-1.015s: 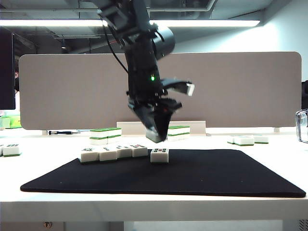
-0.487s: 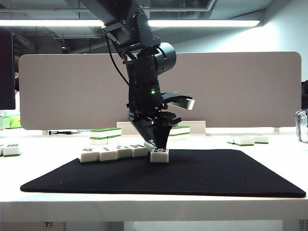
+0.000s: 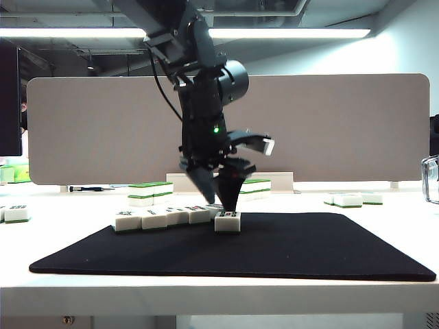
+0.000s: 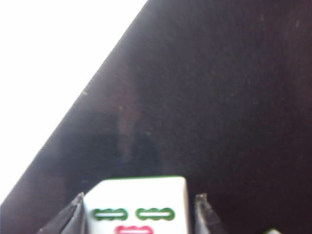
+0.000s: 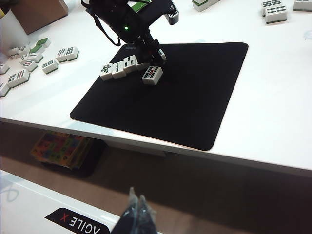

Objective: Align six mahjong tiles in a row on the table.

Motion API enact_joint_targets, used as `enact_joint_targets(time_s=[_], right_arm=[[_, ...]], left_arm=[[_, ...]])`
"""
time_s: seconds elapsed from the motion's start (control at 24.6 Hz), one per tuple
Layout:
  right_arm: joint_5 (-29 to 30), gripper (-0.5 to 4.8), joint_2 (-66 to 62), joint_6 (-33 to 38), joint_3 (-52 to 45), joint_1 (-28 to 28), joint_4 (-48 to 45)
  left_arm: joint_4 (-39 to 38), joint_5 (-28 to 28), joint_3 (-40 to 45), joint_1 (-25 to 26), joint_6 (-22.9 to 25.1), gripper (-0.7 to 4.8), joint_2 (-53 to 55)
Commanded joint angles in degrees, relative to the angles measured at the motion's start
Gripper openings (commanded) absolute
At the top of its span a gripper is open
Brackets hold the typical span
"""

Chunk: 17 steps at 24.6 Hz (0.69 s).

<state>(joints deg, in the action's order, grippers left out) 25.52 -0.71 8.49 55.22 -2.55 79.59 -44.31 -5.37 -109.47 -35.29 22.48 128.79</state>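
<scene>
The table is the widest thing here, white, with a black mat laid across its middle. Over the mat's back edge the left arm reaches steeply down, and the left gripper hangs right above the tiles with its tips at the level of their tops.

A row of 4 tiles lies along that back edge, off to the side of the fingers, running roughly crosswise in the exterior view. A 5th tile sits at the row's near end, slightly forward of the line and a little skewed.

In the left wrist view a tile lies directly between the 2 fingertips, which stand apart with a dark gap on one side, the other side too close to call. The jaws look released rather than clamped, though whether a tip touches is hard to say.

The right gripper is parked well above and away from the mat, its fingers together, so the left arm is much the nearer.

A 6th tile for the row is not clearly placed; the arm hides the junction of row and end tile.
</scene>
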Motion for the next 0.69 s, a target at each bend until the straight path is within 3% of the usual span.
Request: enact_joint_targets(time_s=[0.04, 0.28, 0.45, 0.69], right_arm=[[0.07, -0.01, 0.68, -0.11, 0.17, -0.04, -0.37], [0.07, -0.01, 0.68, -0.11, 0.17, -0.04, -0.37], [0.04, -0.01, 0.68, -0.11, 0.17, -0.04, -0.37], [-0.13, -0.01, 0.68, -0.11, 0.17, -0.04, -0.39]], left_arm=[[-0.39, 0.24, -4.52, -0.35, -3.82, 2.87, -0.68], [2.64, 0.00, -8.17, -0.37, -5.29, 2.77, -0.09], [2.64, -3.87, -8.11, -0.42, -3.13, 2.77, 2.40], [-1.73, -6.43, -8.09, -0.44, -2.75, 2.77, 4.59]])
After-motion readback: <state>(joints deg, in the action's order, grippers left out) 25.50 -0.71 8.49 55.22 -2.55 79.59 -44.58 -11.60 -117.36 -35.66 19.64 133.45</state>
